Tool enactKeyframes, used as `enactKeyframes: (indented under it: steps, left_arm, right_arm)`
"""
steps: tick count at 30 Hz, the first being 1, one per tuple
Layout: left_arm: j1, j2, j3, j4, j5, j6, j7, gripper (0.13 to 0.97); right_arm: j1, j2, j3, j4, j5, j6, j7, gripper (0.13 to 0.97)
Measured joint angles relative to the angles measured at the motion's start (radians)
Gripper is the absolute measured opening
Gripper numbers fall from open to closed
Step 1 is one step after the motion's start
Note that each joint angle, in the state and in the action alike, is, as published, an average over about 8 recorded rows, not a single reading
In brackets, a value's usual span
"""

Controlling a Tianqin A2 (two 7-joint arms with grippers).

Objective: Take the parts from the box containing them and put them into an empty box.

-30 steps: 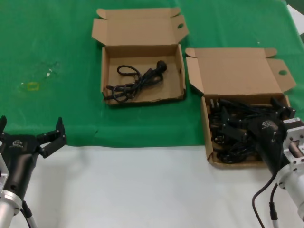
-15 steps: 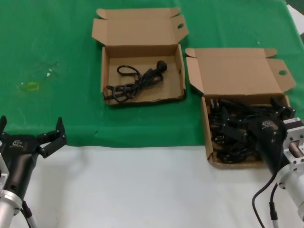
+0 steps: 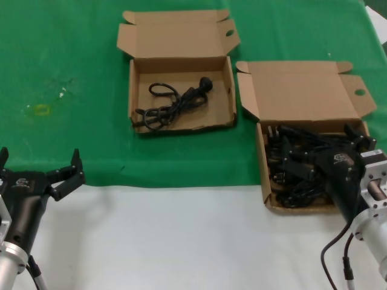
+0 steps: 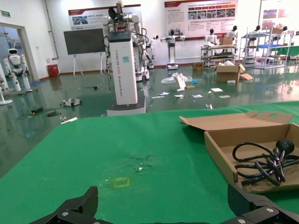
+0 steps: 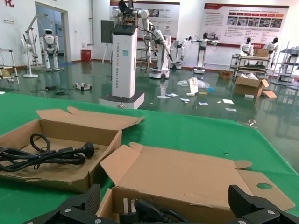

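The box containing the parts (image 3: 264, 175) lies open at the right, on the edge of the green cloth, packed with several black power cords (image 3: 296, 181). My right gripper (image 3: 323, 148) hovers low over that pile, fingers spread open, nothing visibly between them. In the right wrist view its jaws (image 5: 163, 205) straddle a black plug (image 5: 142, 211) by the box's lid flap (image 5: 187, 175). The other box (image 3: 136, 90), farther back and to the left, holds one coiled cord (image 3: 172, 106), so it is not empty. My left gripper (image 3: 39, 158) stays open and idle at the near left.
Green cloth (image 3: 66, 60) covers the far half of the table and white surface (image 3: 181, 241) the near half. A small yellow mark (image 3: 41, 109) sits on the cloth at the left. The left wrist view shows the one-cord box (image 4: 219, 151) off to one side.
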Motion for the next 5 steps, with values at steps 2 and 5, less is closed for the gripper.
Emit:
enactKeyframes:
  steps: [2, 5]
  left_arm:
    - [0.0, 0.0, 0.0, 0.0, 0.0, 0.0, 0.0, 0.966]
    - [0.0, 0.0, 0.0, 0.0, 0.0, 0.0, 0.0, 0.966]
  right_arm:
    - [0.0, 0.0, 0.0, 0.0, 0.0, 0.0, 0.0, 0.966]
    - [0.0, 0.0, 0.0, 0.0, 0.0, 0.0, 0.0, 0.966]
